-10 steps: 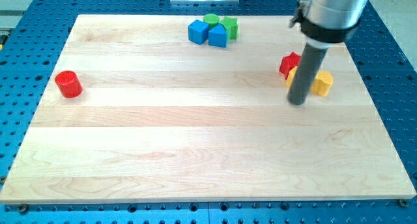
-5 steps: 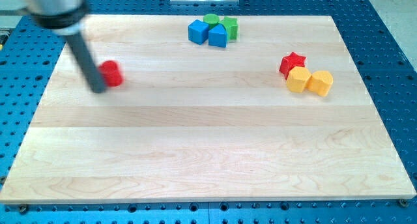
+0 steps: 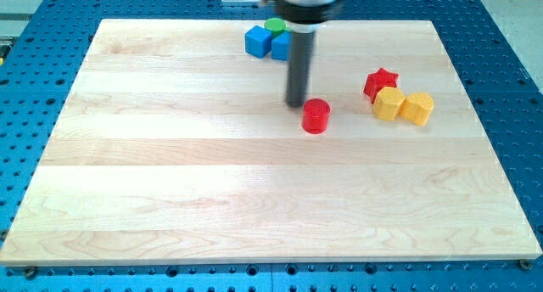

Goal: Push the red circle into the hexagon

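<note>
One camera view is given. No claw is fitted; my tip (image 3: 295, 103) is seen just up-left of the red circle (image 3: 316, 116), mid-worktop (image 3: 170, 199). The yellow hexagon (image 3: 417, 109) lies well right, beside the yellow block (image 3: 389, 103).

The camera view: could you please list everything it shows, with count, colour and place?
red circle: one, red, right of the board's centre, just right of and below my tip.
red star: one, red, at the view's right, touching the yellow blocks' upper left.
yellow blocks: two, yellow, side by side at the view's right; left one, right one; which is the hexagon is unclear.
blue blocks: two, blue, top centre; a cube, another partly behind the rod.
green block: one seen, green, top centre, behind the blue ones.
wooden board: one, light wood, on a blue perforated base.
my tip: one dark rod, its end just upper left of the red circle.
</note>
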`<state>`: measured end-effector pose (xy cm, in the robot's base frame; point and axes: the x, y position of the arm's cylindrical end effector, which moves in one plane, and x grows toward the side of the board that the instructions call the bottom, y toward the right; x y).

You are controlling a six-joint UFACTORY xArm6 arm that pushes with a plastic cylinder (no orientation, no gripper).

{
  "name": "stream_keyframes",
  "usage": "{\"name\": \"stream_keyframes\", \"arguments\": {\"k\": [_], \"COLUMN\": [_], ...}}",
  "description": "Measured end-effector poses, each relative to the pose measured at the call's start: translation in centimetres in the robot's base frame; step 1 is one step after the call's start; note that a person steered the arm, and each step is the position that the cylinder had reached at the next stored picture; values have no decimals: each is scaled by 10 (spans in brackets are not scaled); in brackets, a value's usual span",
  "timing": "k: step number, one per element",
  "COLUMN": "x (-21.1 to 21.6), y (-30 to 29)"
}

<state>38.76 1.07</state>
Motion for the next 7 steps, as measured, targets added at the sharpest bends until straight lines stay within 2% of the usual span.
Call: {"name": "stream_keyframes", "arguments": {"k": [1,3,4,5,6,7], "x": [50,53,52,17,16,-20], "y": [-21,108,23,75,113,88]}}
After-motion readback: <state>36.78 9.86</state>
